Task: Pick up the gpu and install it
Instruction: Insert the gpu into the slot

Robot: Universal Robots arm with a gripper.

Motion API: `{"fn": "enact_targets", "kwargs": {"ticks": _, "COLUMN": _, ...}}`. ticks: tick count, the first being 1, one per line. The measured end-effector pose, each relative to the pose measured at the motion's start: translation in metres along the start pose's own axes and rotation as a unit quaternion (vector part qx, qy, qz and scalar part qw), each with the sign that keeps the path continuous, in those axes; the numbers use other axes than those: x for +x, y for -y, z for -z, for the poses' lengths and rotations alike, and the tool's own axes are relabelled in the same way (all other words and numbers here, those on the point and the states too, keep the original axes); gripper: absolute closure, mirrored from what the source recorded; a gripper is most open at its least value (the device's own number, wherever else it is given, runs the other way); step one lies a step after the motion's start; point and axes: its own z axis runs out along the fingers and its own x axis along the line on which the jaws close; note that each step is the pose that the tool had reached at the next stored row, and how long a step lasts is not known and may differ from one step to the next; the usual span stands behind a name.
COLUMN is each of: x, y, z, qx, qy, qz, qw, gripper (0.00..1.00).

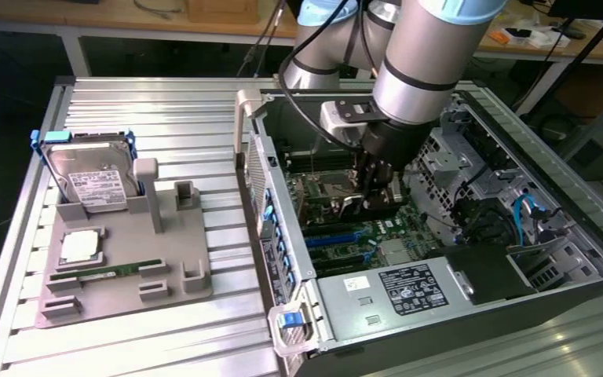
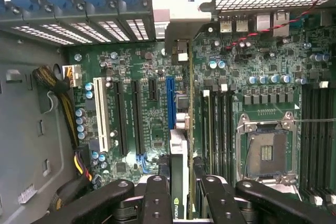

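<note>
My gripper (image 1: pixel 375 192) reaches down into the open computer case (image 1: pixel 280 236), over the green motherboard (image 1: pixel 333 236). It is shut on the gpu (image 1: pixel 356 206), a thin card held on edge. In the wrist view the gpu (image 2: pixel 181 129) runs edge-on from between my black fingers (image 2: pixel 157 198) toward the case's rear wall. Its silver end bracket (image 2: pixel 178 11) lies at the slot openings there. The card stands right beside the blue expansion slot (image 2: pixel 170 106). I cannot tell whether its lower edge is in a slot. My gripper (image 2: pixel 181 200) clamps the card from both sides.
On the grey fixture (image 1: pixel 123 283) at the exterior view's left stand a silver hard drive (image 1: pixel 90 177), a processor chip (image 1: pixel 79 247) and a narrow memory stick (image 1: pixel 103 273). Inside the case are an open processor socket (image 2: pixel 268 150), black and white slots (image 2: pixel 102 114), cables (image 2: pixel 58 85) and a labelled power supply (image 1: pixel 385 294).
</note>
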Motion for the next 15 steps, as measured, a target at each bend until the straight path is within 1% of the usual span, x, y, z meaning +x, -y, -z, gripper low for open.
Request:
{"fn": "enact_targets", "kwargs": {"ticks": 6, "x": 0.007, "y": -0.003, "z": -0.0029, "qx": 0.0014, "qy": 0.0002, "qz": 0.0, "qw": 1.0, "gripper": 0.73}}
{"fn": "enact_targets", "kwargs": {"ticks": 9, "x": 0.007, "y": -0.0034, "z": -0.0038, "qx": 0.0013, "qy": 0.0, "qz": 0.0, "qw": 1.0, "gripper": 0.73}}
{"fn": "enact_targets", "kwargs": {"ticks": 11, "x": 0.011, "y": -0.0032, "z": -0.0057, "qx": 0.0007, "qy": -0.0005, "qz": 0.0, "qw": 1.0, "gripper": 0.73}}
{"fn": "enact_targets", "kwargs": {"ticks": 12, "x": 0.012, "y": -0.0032, "z": -0.0067, "qx": -0.0014, "qy": -0.0007, "qz": 0.0, "qw": 1.0, "gripper": 0.73}}
{"fn": "enact_targets", "kwargs": {"ticks": 13, "x": 0.013, "y": -0.0032, "z": -0.0073, "qx": -0.0055, "qy": -0.001, "qz": 0.0, "qw": 1.0, "gripper": 0.73}}
{"fn": "enact_targets", "kwargs": {"ticks": 15, "x": 0.013, "y": -0.0028, "z": -0.0075, "qx": -0.0092, "qy": -0.0013, "qz": 0.0, "qw": 1.0, "gripper": 0.73}}
